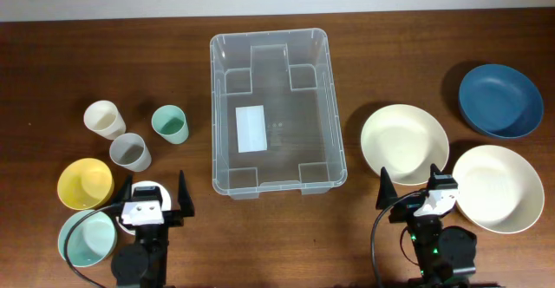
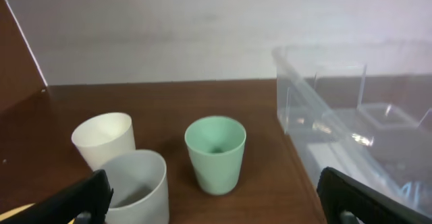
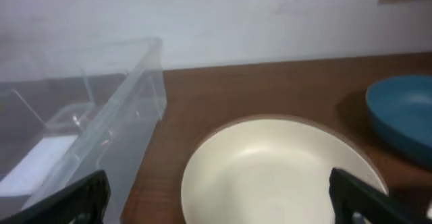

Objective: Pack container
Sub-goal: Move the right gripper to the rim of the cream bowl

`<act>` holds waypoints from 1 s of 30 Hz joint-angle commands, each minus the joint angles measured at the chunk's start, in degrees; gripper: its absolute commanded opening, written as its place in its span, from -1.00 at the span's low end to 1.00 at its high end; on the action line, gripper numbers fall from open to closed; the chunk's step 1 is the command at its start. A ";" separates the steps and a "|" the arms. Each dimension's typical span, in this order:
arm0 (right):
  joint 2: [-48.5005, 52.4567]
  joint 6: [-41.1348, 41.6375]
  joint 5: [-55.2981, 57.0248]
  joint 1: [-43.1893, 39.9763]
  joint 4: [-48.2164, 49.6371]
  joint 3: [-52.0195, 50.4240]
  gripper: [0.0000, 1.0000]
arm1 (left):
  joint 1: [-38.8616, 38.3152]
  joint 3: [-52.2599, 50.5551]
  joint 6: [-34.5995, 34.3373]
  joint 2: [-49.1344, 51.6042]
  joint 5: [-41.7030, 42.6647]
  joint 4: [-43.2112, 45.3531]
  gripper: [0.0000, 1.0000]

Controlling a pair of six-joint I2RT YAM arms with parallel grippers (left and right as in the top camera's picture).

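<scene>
Container [image 1: 299, 132], a large clear rectangular plastic bin with a white label on its base, sits empty at the middle of the tabletop [image 1: 52, 71], nearer the far edge than the near one. Toward the left edge, well apart from it, stand a mint-green plastic cup [image 1: 170, 124], a cream cup [image 1: 104, 119] and a grey cup [image 1: 130, 152]. A yellow bowl [image 1: 85, 184] and a pale mint bowl [image 1: 87, 238] lie by the near left corner. Toward the right edge lie two cream shallow bowls [image 1: 404, 143] [image 1: 498, 188] and a dark blue bowl [image 1: 500, 101].

Left jaws and right jaws both stand wide apart at the near edge, holding nothing, so packing looks not yet begun.

Several things could go wrong. The cups stand close together, so a reach for one may knock its neighbour over. The shallow bowls offer only a thin rim, and a poor pinch could let one slide or drop. The see-through walls are hard to read, so a carried piece may catch the rim and shove the bin.
</scene>
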 commanded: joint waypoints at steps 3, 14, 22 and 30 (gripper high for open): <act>3.93 4.57 2.36 0.24 -9.25 10.43 0.98 | 0.20 7.02 -5.57 1.42 0.46 -0.26 0.99; 37.88 4.02 6.82 0.17 -32.94 48.24 0.98 | 0.24 41.03 -5.53 32.30 0.02 -17.00 0.99; 59.82 4.11 0.57 0.20 -54.36 72.00 0.97 | 0.24 59.36 -5.11 50.45 0.04 -33.05 0.99; 68.32 4.57 -4.46 0.17 -61.48 75.69 0.98 | 0.24 61.33 -5.11 55.34 0.04 -34.82 0.99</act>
